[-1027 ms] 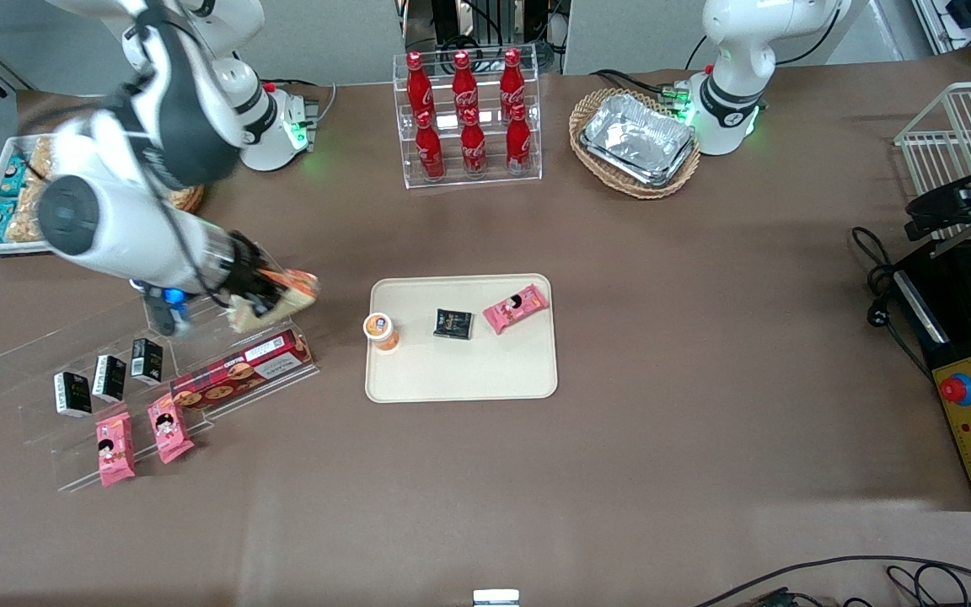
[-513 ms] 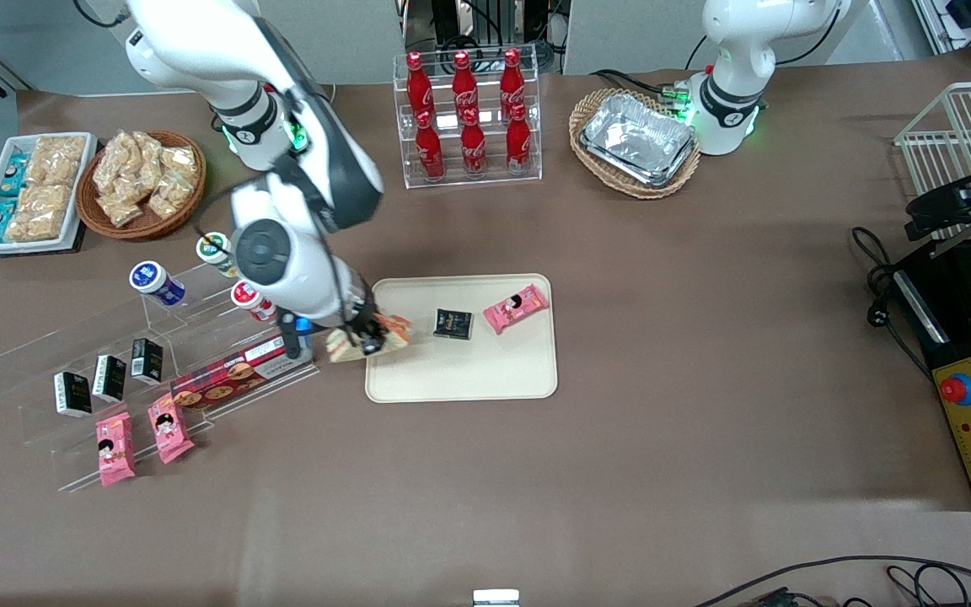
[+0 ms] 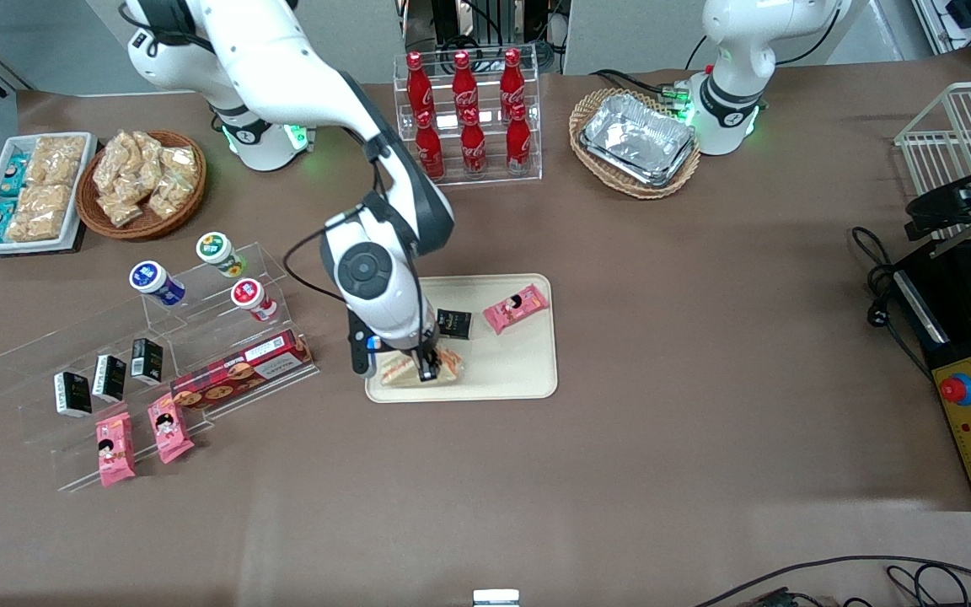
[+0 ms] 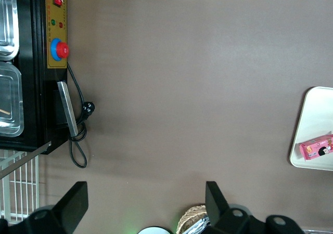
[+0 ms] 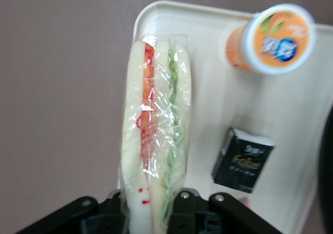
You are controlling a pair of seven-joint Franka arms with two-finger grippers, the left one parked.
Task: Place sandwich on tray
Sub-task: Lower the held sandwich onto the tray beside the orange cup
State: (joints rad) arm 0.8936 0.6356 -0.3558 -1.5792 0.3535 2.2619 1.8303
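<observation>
1. Brown matte cloth covers the table [image 3: 662, 337], and the tray [image 3: 519, 375] lies near its middle.
2. That tray is a flat cream rectangle with rounded corners and a low rim. On it lie a black packet [image 3: 454, 323] and a pink packet [image 3: 517, 307]; the wrist view also shows an orange cup [image 5: 271, 39] standing on it.
3. The gripper [image 3: 423, 366] is over the tray's corner nearest the front camera at the working arm's end, fingers clamped on the sandwich [image 3: 418, 369].
4. The sandwich is a wedge of pale bread in shiny clear wrap, its cut edge showing red and green filling. In the front view its long axis runs along the tray's near rim. Whether it touches the tray, I cannot tell.
5. A wicker basket [image 3: 633, 181], well away from the tray toward the parked arm's end, holds stacked silver foil trays [image 3: 639, 139].
6. A clear rack [image 3: 467, 118], farther from the front camera than the tray, holds six red bottles.
7. Toward the working arm's end from the tray, a clear stepped stand [image 3: 148, 354] carries three small tubs, black cartons, a long red box and pink packets.
8. Another wicker basket [image 3: 144, 181] holds bagged snacks, and a white tray [image 3: 26, 194] beside it holds more.
</observation>
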